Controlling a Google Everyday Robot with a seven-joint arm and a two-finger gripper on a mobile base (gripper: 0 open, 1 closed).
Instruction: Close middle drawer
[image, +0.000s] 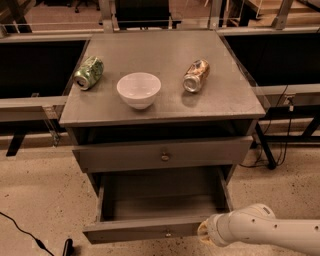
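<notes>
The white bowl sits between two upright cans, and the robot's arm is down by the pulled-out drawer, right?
Not upright: the camera view shows the green can and the bronze can lying on their sides either side of the round white bowl. The gripper is by the right end of the pulled-out grey middle drawer.

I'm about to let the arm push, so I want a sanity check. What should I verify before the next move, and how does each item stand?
1. The middle drawer is pulled far out: ok, ready to close.
2. Nothing shows inside its box to jam it: ok.
3. The gripper is at the front's right end: ok; contact cannot tell.
4. Push point centred on the knob: not ok, well right of it; the drawer may skew.
5. The green can and bronze can, lying sideways on top, safe from rolling: cannot tell.
</notes>
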